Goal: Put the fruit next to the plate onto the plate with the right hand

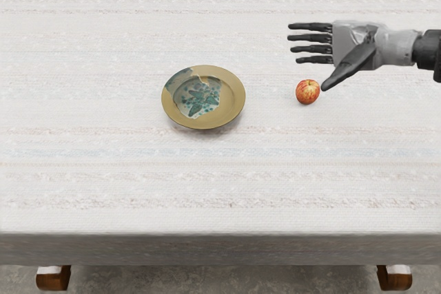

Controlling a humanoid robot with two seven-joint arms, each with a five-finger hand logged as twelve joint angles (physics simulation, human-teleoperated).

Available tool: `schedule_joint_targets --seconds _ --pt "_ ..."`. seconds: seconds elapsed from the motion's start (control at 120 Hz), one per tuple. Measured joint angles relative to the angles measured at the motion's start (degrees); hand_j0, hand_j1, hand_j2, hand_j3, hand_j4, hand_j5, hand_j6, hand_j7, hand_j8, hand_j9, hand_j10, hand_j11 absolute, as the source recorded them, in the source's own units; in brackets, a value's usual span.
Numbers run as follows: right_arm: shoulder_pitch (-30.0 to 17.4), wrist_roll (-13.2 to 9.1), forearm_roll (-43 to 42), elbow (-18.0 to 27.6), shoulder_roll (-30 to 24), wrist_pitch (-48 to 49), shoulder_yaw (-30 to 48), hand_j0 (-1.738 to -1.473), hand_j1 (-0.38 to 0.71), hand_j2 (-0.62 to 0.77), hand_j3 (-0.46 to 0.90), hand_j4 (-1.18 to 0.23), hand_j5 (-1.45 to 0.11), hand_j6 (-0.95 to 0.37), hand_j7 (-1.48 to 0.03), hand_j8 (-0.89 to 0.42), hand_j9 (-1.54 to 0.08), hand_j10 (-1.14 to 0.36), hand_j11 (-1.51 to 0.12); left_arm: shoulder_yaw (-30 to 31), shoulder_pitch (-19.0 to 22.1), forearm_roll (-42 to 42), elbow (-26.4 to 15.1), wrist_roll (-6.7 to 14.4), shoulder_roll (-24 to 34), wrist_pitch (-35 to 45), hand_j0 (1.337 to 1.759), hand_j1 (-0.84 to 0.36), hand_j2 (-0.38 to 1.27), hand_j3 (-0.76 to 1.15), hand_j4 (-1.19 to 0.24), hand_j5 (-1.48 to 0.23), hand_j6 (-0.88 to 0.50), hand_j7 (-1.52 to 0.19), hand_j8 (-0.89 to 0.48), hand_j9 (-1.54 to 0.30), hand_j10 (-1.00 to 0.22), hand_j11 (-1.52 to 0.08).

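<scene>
Fruit: a small red and yellow apple (308, 91) sits on the desk (220, 191). It is to the right of the plate (236, 101), apart from it and not on it yet.
Plate: a gold plate with a blue-green middle. It lies flat near the middle of the desk and has nothing on it.
Right hand: the right hand (341, 47) comes in from the right edge. Its four fingers (310, 37) are spread and point left. Its thumb (341, 72) points down and left. It holds nothing.
Apple from hand: in the picture the apple lies just under the hand and a little to the left. The thumb tip is just beside the apple's right side, with a thin gap showing. I cannot tell how high the hand floats over the desk.
Apple shape: round, with no long side, so a grab from any side looks fine.
Other hand: the left hand is out of view, so the right hand is the near one.
Way to plate: straight left over bare desk, with nothing in between.
Edges: the apple and the plate are both far from the desk edges, with lots of room all around.
Next move, my guess: the hand goes down over the apple and closes on it.
Watch out: a bump from the thumb could make the round apple roll.
</scene>
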Motion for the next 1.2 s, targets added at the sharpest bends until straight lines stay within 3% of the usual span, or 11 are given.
schedule_joint_targets --seconds 0.1,0.267,0.442,0.5,0.583,0.667,0.892,1.2 --pt "-0.06 -0.50 -1.22 0.16 0.21 0.00 0.11 -1.658 -0.30 -0.01 0.00 -0.04 -0.05 -0.04 -0.05 -0.04 -0.05 -0.04 -0.05 0.02 0.00 -0.02 0.00 0.00 0.00 0.00 1.658 0.07 0.05 0.00 -0.23 -0.30 -0.23 -0.30 -0.23 -0.30 -0.23 -0.30" --pt "1.56 -7.83 -5.04 2.63 1.09 0.01 0.54 -1.658 -0.30 -0.01 0.00 -0.04 -0.05 -0.04 -0.05 -0.04 -0.05 -0.04 -0.05 -0.01 0.00 -0.01 0.00 0.00 0.00 0.00 1.658 0.07 0.05 0.00 -0.23 -0.30 -0.23 -0.30 -0.23 -0.30 -0.23 -0.30" --pt "7.71 -10.00 -8.99 9.64 -1.24 -0.12 0.63 -1.658 -0.30 -0.01 0.00 -0.04 -0.05 -0.04 -0.05 -0.04 -0.05 -0.04 -0.05 0.03 0.00 -0.01 0.00 0.00 0.00 -0.01 1.658 0.07 0.05 0.00 -0.23 -0.30 -0.23 -0.30 -0.23 -0.30 -0.23 -0.30" --pt "9.29 -10.54 -12.24 12.46 -1.89 -3.31 0.44 -1.658 -0.30 -0.01 0.00 -0.04 -0.05 -0.04 -0.05 -0.04 -0.05 -0.04 -0.05 -0.02 0.00 0.00 0.00 0.00 0.00 0.00 1.658 0.07 0.05 0.00 -0.23 -0.30 -0.23 -0.30 -0.23 -0.30 -0.23 -0.30" --pt "10.40 -13.95 -14.90 14.74 -2.06 -8.53 0.53 -1.658 -0.30 -0.01 0.00 -0.04 -0.05 -0.04 -0.05 -0.04 -0.05 -0.04 -0.05 0.00 0.00 0.01 0.00 0.00 0.00 0.00 1.658 0.07 0.05 0.00 -0.23 -0.30 -0.23 -0.30 -0.23 -0.30 -0.23 -0.30" --pt "10.94 -15.81 -16.62 15.90 -2.18 -14.90 0.68 -1.658 -0.30 -0.01 0.00 -0.04 -0.05 -0.04 -0.05 -0.04 -0.05 -0.04 -0.05 0.00 0.00 -0.01 0.00 0.00 0.00 0.01 1.658 0.07 0.05 0.00 -0.23 -0.30 -0.23 -0.30 -0.23 -0.30 -0.23 -0.30" --pt "10.97 -17.15 -25.39 16.77 2.29 -33.28 -2.79 -1.658 -0.30 -0.01 0.00 -0.04 -0.05 -0.04 -0.05 -0.04 -0.05 -0.04 -0.05 0.01 0.00 -0.01 0.00 0.00 0.00 0.01 1.658 0.07 0.05 0.00 -0.23 -0.30 -0.23 -0.30 -0.23 -0.30 -0.23 -0.30" --pt "17.60 -17.32 -32.66 16.73 11.13 -55.53 -24.42 -1.658 -0.30 -0.01 0.00 -0.05 -0.06 -0.05 -0.06 -0.05 -0.06 -0.05 -0.06 -0.01 0.00 -0.04 0.00 0.00 0.00 0.01 1.658 0.07 0.05 0.00 -0.23 -0.30 -0.23 -0.30 -0.23 -0.30 -0.23 -0.30"
